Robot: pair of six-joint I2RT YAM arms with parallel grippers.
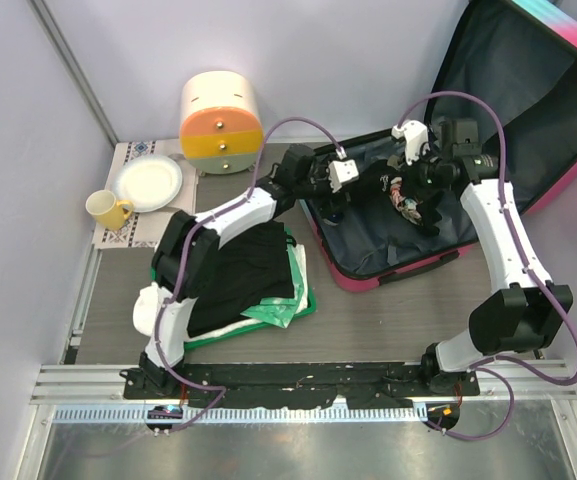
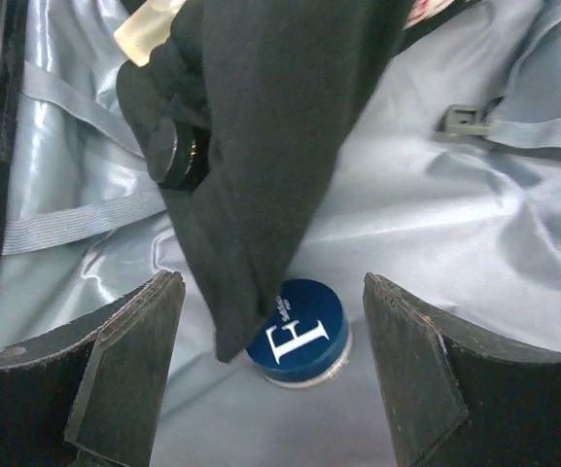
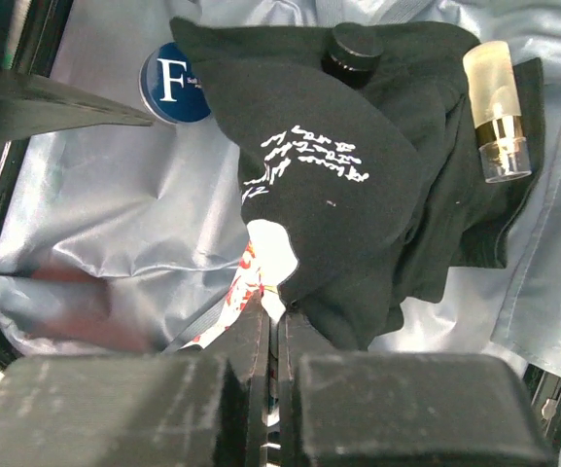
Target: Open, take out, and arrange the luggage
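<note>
Item: pink-and-turquoise hard-shell child's suitcase [image 1: 528, 110]. It lay open at the right rear of the desk [image 1: 388, 320], lid leaning back, grey lining exposed.

Contents seen:
- black cloth garment with white script [image 3: 338, 185];
- round blue tin marked "F" [image 2: 298, 336];
- frosted bottle with gold collar [image 3: 499, 107];
- small black-capped bottle [image 3: 353, 44], resting with the frosted bottle on the garment's folds.

Right claw [image 3: 276, 336]: pinched tight on the garment's edge; the cloth hung partly over the tin.

Left claw [image 2: 272, 302]: spread wide, holding nothing, poised just above the tin.

Handling note: you did best to lift the garment slowly, so both bottles slid off rather than rode along; you then had the tin uncovered, and needed the left fingers squarely astride the garment's hanging corner.

Likely destination: green plastic tray [image 1: 303, 305] of dark clothes, left of the suitcase.
</note>
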